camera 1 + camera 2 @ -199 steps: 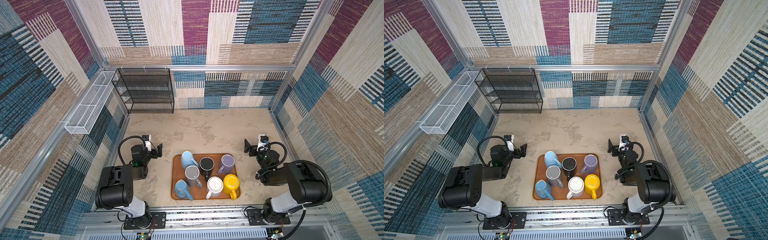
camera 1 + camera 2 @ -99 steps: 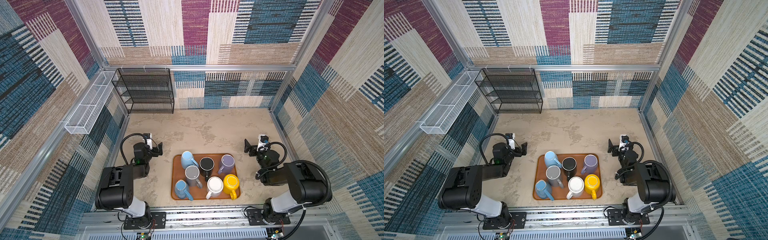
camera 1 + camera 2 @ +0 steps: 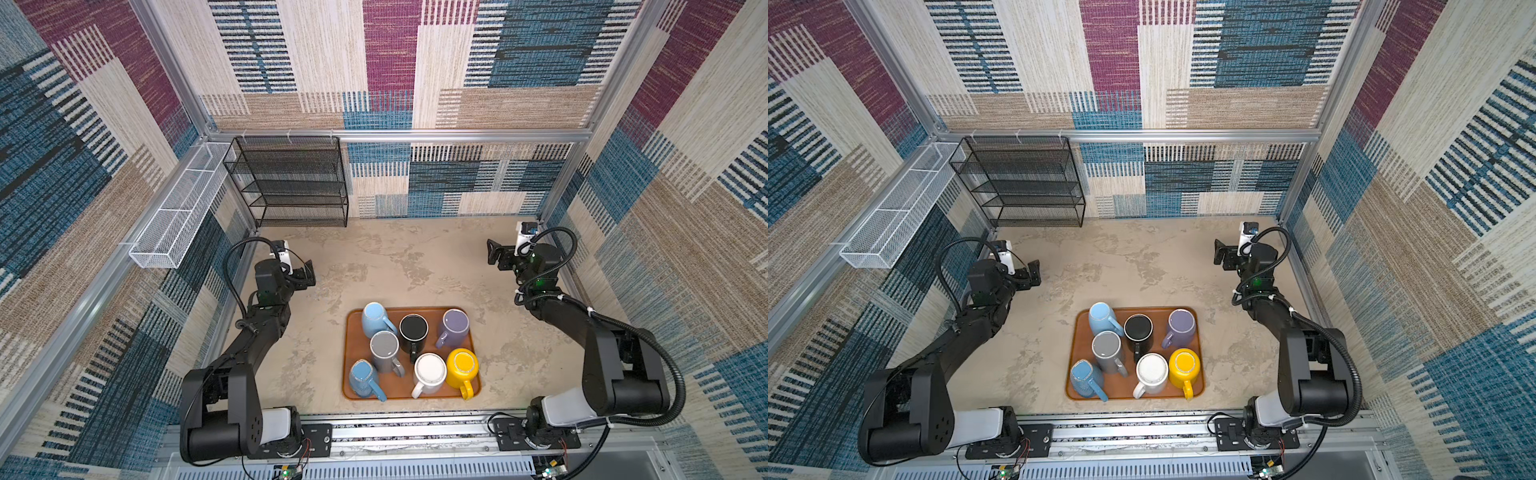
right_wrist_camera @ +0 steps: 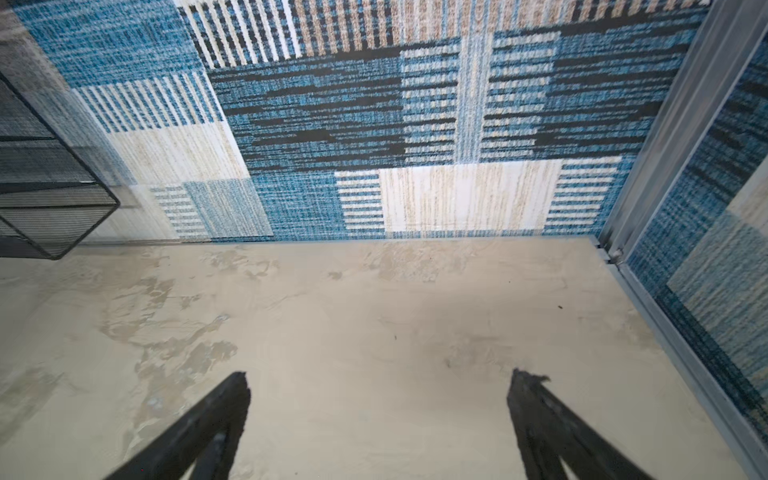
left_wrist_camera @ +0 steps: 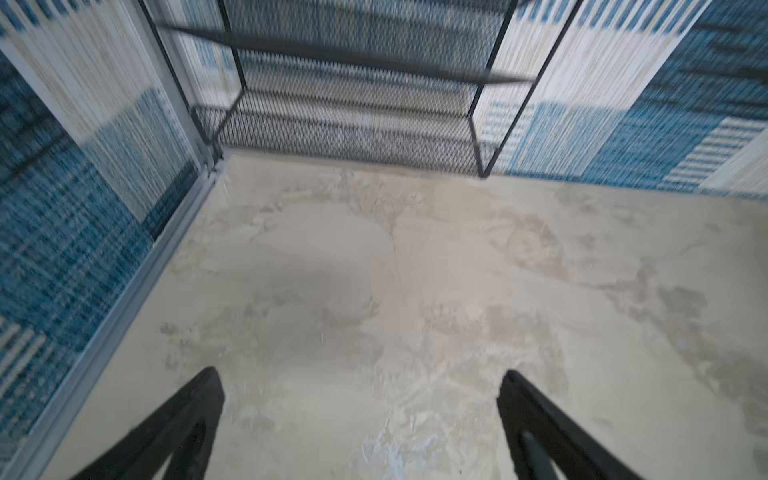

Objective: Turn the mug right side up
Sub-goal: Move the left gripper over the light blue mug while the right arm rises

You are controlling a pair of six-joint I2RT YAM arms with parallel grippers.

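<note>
The left gripper (image 3: 309, 272) hangs above the bare tabletop (image 3: 395, 257) on the left side, well apart from the brown tray (image 3: 345, 365). The right gripper (image 3: 492, 253) hangs over the right side of the table, just as far from it.

Seven mugs crowd the tray, which lies at the near edge between the two arm bases. A light blue mug (image 3: 372, 318), a black mug (image 3: 413, 328) and a purple mug (image 3: 455, 326) form the far row. A grey mug (image 3: 384, 347) sits in the middle, almost touching the light blue and black ones. A textured blue mug (image 3: 362, 376), a white mug (image 3: 430, 370) and a yellow mug (image 3: 461, 363) line the near edge. Most show flat bases upward, so they appear bottom up; for the black one I cannot tell. They stand so close that handles reach into the gaps between neighbours. Nothing lies on the table between either gripper and the tray.

A black wire shelf rack (image 3: 291, 183) stands in the far left corner, and a white mesh basket (image 3: 174, 208) hangs on the left wall.

Both top views show the tray and mugs; neither wrist view does. The left wrist view, somewhat blurred, looks across the tabletop at the rack (image 5: 353, 124). The right wrist view catches only a corner of the rack (image 4: 41, 187) and the patterned back wall.

In the wrist views each gripper's fingers (image 5: 199, 399) (image 4: 224, 407) are spread wide, with only tabletop between them. Neither gripper holds or touches anything.
</note>
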